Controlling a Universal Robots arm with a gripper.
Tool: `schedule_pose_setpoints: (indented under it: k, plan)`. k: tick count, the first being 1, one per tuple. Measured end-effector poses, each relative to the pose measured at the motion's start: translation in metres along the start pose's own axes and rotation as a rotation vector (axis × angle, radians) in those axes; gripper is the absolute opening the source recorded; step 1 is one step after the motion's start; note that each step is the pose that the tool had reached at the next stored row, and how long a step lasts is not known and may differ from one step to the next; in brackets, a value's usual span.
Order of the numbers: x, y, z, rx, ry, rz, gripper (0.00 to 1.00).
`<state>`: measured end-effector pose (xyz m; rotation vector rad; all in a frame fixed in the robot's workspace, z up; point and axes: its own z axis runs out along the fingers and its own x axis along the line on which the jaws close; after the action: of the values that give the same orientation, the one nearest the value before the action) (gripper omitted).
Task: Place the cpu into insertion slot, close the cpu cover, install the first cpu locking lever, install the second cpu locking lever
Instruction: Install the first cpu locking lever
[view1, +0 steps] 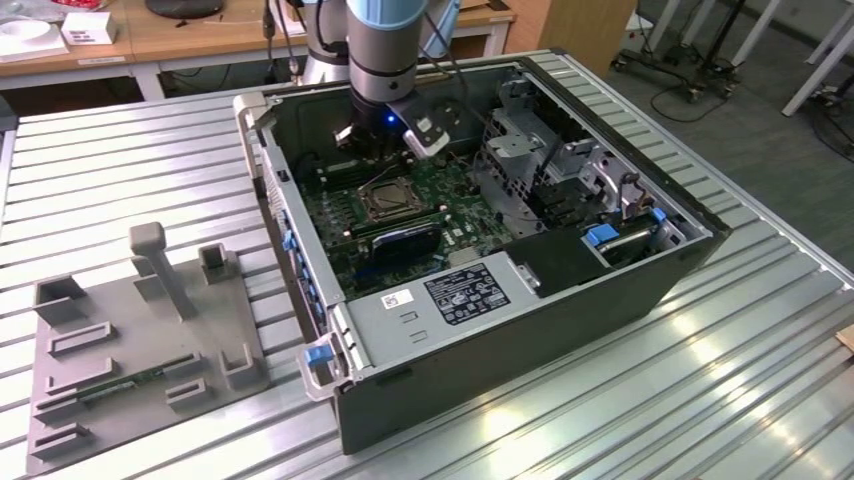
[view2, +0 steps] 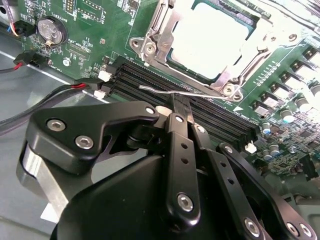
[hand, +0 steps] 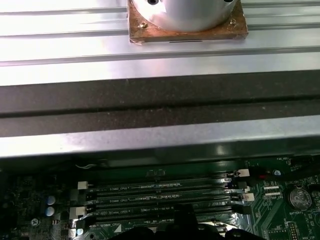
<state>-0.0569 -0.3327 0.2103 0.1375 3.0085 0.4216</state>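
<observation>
Computer case (view1: 534, 330) on ribbed metal table (view1: 134, 160); wooden desks (view1: 227, 35) beyond. Gripper (view2: 181, 102) pinched narrow, tip at locking lever (view2: 155, 89).

Ribbed metal table (view1: 727, 400), on which an open computer case (view1: 561, 340) and a grey fixture plate (view1: 127, 372) are set apart

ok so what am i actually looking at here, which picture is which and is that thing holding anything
A robot arm reaches into an open computer case lying on a ribbed metal table; that is the exterior view. A grey fixture plate lies at that view's left. The two wrist views ride on the arm. In the second wrist view the shut gripper has its tip at a thin locking lever beside the cpu, which sits under the closed cpu cover.
</observation>
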Motion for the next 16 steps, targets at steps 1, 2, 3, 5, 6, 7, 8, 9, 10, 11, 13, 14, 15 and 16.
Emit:
schedule_pose_setpoints:
  k: [1, 2, 3, 5, 6, 7, 8, 9, 10, 11, 13, 14, 15, 16]
  plan:
    - [-0.0004, 0.0000, 0.0001, 0.0000, 0.0000, 0.000, 0.11]
    - [-0.0008, -0.0001, 0.0002, -0.0001, 0.0000, 0.000, 0.11]
    - [-0.0011, -0.0002, 0.0003, -0.0003, -0.0001, 0.000, 0.11]
    - [-0.0016, -0.0006, 0.0003, -0.0004, -0.0002, 0.000, 0.11]
    - [-0.0017, -0.0008, 0.0003, -0.0003, -0.0001, 0.000, 0.11]
    - [-0.0018, -0.0011, 0.0002, -0.0002, -0.0002, 0.000, 0.11]
    - [-0.0018, -0.0014, 0.0001, -0.0002, -0.0001, 0.000, 0.11]
    - [-0.0019, -0.0018, 0.0000, -0.0002, -0.0001, 0.000, 0.11]
    - [-0.0019, -0.0022, -0.0001, -0.0003, -0.0001, 0.000, 0.11]
    - [-0.0019, -0.0022, -0.0001, -0.0002, -0.0001, 0.000, 0.11]
    - [-0.0019, -0.0023, 0.0001, -0.0001, -0.0001, 0.000, 0.11]
    - [-0.0019, -0.0022, 0.0002, -0.0001, -0.0001, 0.000, 0.11]
    - [-0.0019, -0.0020, 0.0004, -0.0003, -0.0002, 0.000, 0.11]
    - [-0.0018, -0.0017, 0.0005, -0.0003, -0.0002, 0.000, 0.11]
